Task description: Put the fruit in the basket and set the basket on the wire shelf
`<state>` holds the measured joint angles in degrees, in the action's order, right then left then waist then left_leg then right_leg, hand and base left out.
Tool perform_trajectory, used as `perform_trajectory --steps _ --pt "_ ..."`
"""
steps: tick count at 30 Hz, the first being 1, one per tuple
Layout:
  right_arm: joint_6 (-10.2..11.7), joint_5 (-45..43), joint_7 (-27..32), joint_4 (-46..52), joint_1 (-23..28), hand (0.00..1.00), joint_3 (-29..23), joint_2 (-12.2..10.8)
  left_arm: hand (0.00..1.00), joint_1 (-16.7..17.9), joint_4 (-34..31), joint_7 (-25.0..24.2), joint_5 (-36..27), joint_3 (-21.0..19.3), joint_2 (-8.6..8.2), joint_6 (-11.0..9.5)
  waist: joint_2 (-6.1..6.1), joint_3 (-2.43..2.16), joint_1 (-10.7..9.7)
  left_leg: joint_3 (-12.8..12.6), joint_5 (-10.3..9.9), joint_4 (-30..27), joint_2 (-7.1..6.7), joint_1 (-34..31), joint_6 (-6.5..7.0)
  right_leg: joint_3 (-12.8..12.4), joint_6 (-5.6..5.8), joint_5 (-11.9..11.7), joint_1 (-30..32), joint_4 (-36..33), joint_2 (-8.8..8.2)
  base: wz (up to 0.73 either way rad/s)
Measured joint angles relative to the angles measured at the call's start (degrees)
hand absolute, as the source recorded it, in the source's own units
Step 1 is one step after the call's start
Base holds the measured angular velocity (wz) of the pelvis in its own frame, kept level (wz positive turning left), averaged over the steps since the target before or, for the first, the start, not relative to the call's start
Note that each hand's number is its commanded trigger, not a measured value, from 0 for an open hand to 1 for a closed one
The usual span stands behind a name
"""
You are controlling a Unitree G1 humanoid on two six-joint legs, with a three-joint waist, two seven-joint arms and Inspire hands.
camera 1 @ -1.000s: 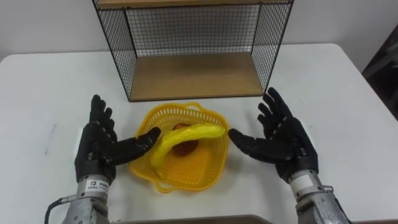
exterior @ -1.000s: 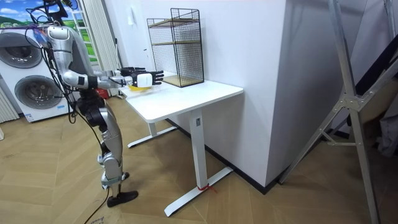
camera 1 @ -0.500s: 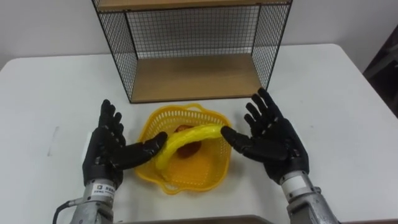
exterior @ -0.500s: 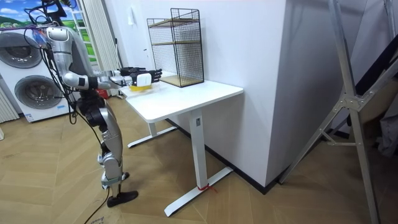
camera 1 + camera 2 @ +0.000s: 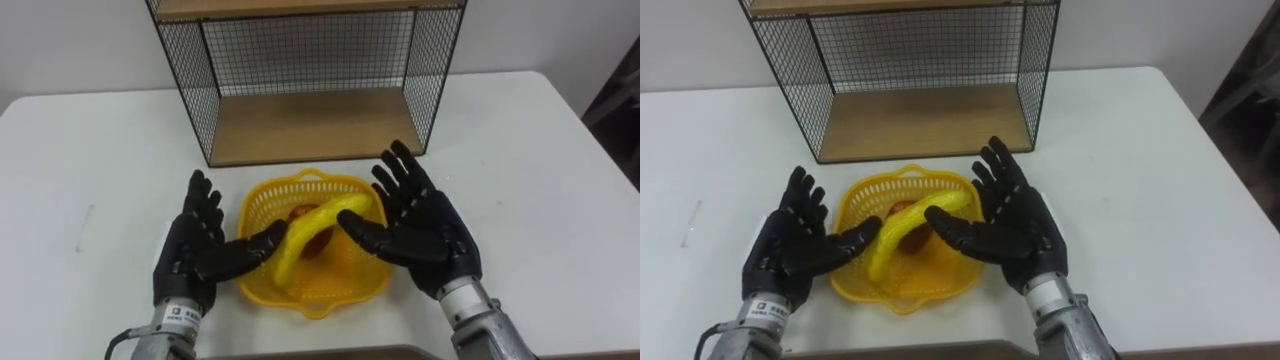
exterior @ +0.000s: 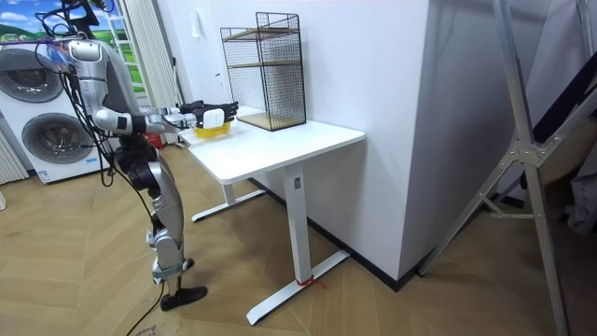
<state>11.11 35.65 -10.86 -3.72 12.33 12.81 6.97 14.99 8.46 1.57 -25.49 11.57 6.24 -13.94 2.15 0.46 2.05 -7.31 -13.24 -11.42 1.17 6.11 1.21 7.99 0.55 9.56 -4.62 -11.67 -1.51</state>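
Your white table (image 5: 80,150) stands against a pale wall. In the room view the robot stands upright at the table's end on that view's left, both arms reaching forward over the top, with washing machines (image 6: 47,140) behind it.

The basket (image 5: 345,285), yellow and flared, sits on the table between your two hands. The banana (image 5: 300,240) is already in it, lying aslant. Its upper end is near your right thumb and its lower end runs down toward your left thumb. A reddish fruit (image 5: 303,213) lies under the banana, mostly hidden, so you cannot tell what kind it is.

Your left hand (image 5: 195,255) is wide open, fingers straight and spread, palm turned in toward the basket. Its thumb reaches over the near rim toward the banana. Your right hand (image 5: 425,235) mirrors it on the other side, fingers splayed and straight, palm facing in, thumb extended over the rim. Neither hand has anything in its grasp. Whether the palms actually press on the basket's wall cannot be told.

The shelf (image 5: 310,125) stands just beyond your fingertips, its lower wooden board bare, with the basket apart from it on the table.
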Motion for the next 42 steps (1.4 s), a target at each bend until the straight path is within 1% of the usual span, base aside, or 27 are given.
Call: perform_trajectory --steps 2,3,9,11,16,17,20,23,25,27,29,34,35,37,39,42 --pt "0.0 -0.44 0.0 0.0 0.03 0.0 0.04 0.0 0.0 0.53 -0.02 -0.31 0.01 0.27 -0.25 -0.09 -0.05 -0.03 0.03 -0.03 0.0 0.02 0.01 -0.11 0.0 0.01 0.0 0.0 0.1 0.0 0.01 0.0" --pt "0.0 -0.56 0.0 0.01 0.03 0.0 0.04 -0.01 0.0 0.53 -0.02 -0.63 -0.08 0.19 -0.2 -0.11 -0.07 -0.2 0.03 0.01 0.0 -0.03 0.0 -0.45 0.0 0.02 0.0 0.0 0.43 -0.04 0.01 0.0" --pt "0.02 -3.62 0.13 0.0 0.34 0.0 0.74 0.32 0.0 0.56 -0.01 -1.0 -0.24 0.63 0.1 -0.3 -0.27 -0.19 -0.03 0.06 0.0 -0.21 -0.06 -0.61 0.0 0.0 -0.01 -0.01 0.68 -0.11 0.01 0.0" --pt "0.02 -4.76 0.26 0.0 0.33 0.0 1.13 0.35 0.0 0.55 -0.09 -1.0 -0.28 0.66 0.15 -0.33 -0.6 -0.22 -0.1 0.12 0.0 -0.24 -0.06 -0.56 0.0 0.03 -0.01 -0.01 0.73 -0.14 0.01 0.0" --pt "0.02 -6.72 0.46 0.0 0.34 0.0 1.62 1.23 0.0 0.55 -0.81 -1.13 -4.39 1.16 1.07 -0.49 -2.35 -0.23 -0.16 0.15 0.0 -0.19 -0.01 -0.52 0.0 0.12 -0.01 -0.01 0.49 -0.17 0.01 0.0" --pt "0.02 -6.86 0.5 0.0 0.34 0.0 1.73 1.39 0.0 0.55 -0.83 -1.19 -4.4 1.17 1.21 -0.5 -2.52 -0.25 -0.15 0.15 0.0 -0.19 -0.01 -0.51 0.0 0.12 -0.01 -0.01 0.47 -0.17 -0.01 0.0" --pt "0.02 -7.28 0.8 -0.01 0.34 0.0 1.88 1.5 0.0 0.55 -0.93 -1.23 -4.48 1.58 1.43 -0.81 -3.04 -0.18 -0.16 0.15 0.0 -0.21 -0.02 -0.49 0.0 0.16 -0.01 -0.01 0.41 -0.16 -0.08 0.0" --pt "0.03 -9.26 0.83 -0.01 0.31 0.0 1.82 1.35 0.0 0.57 -1.47 -1.2 -8.03 2.42 1.51 -0.83 -2.92 -0.08 -0.19 0.17 0.0 -0.18 -0.15 -0.49 0.01 0.22 -0.01 -0.02 0.32 -0.13 -0.07 0.0" --pt "0.08 -9.26 0.9 -0.24 0.3 0.0 1.86 1.24 0.0 0.61 -2.27 -1.21 -11.36 4.1 1.4 -0.83 -2.83 0.03 -0.29 0.34 0.0 -0.28 -0.11 -0.51 0.0 0.45 -0.01 -0.02 0.26 -0.1 -0.05 0.04" --pt "0.09 -9.27 1.27 -0.42 0.44 0.0 2.24 1.25 0.0 0.6 -2.65 -1.22 -13.15 5.51 1.33 -0.83 -2.76 0.1 -0.4 0.55 -0.01 -0.3 -0.09 -0.51 -0.01 0.67 -0.02 -0.02 0.19 -0.09 -0.03 0.05" --pt "0.08 -9.59 1.82 -0.49 0.48 0.0 2.8 1.27 0.0 0.58 -2.88 -1.2 -13.2 6.5 0.94 -0.83 -2.76 0.31 -0.47 0.57 -0.01 -0.21 -0.07 -0.56 -0.02 0.79 -0.02 -0.02 0.23 -0.09 -0.04 0.0" --pt "0.1 -9.05 2.41 -0.85 0.29 0.0 3.43 1.03 0.0 0.55 -3.21 -0.95 -13.1 6.72 0.77 -0.84 -3.07 0.47 -0.38 0.58 -0.01 -0.21 -0.09 -0.88 -0.03 0.79 -0.03 -0.02 0.62 -0.12 -0.04 0.0" --pt "0.12 -8.93 2.4 -1.71 -0.11 0.0 3.46 0.53 0.0 0.45 -3.34 -0.93 -13.09 6.71 0.78 -0.84 -3.29 0.58 -0.45 0.53 0.0 -0.28 -0.08 -0.94 -0.03 0.7 -0.03 -0.03 0.72 -0.13 -0.02 0.0" --pt "0.11 -8.72 2.47 -2.99 -0.31 0.0 3.43 0.02 0.0 0.23 -3.34 -0.93 -13.04 6.64 0.77 -0.83 -3.6 0.63 -0.37 0.52 0.0 -0.35 -0.07 -1.03 -0.03 0.72 -0.03 -0.03 0.75 -0.13 -0.01 0.0" --pt "0.11 -8.15 2.79 -3.07 -0.66 0.0 3.57 -0.73 0.0 -0.02 -3.34 -0.9 -12.45 6.72 0.79 -0.8 -3.61 0.62 -0.46 0.52 0.0 -0.38 -0.08 -1.21 -0.02 0.7 -0.04 -0.03 0.84 -0.11 -0.05 0.0" --pt "0.09 -6.7 4.39 -3.1 -1.22 0.0 4.22 -1.14 0.0 -1.76 -3.26 0.22 -12.39 6.81 0.67 -0.21 -3.47 0.73 -0.28 0.61 0.0 -0.45 -0.08 -1.33 -0.02 0.81 -0.05 -0.04 0.86 -0.07 -0.09 0.0"
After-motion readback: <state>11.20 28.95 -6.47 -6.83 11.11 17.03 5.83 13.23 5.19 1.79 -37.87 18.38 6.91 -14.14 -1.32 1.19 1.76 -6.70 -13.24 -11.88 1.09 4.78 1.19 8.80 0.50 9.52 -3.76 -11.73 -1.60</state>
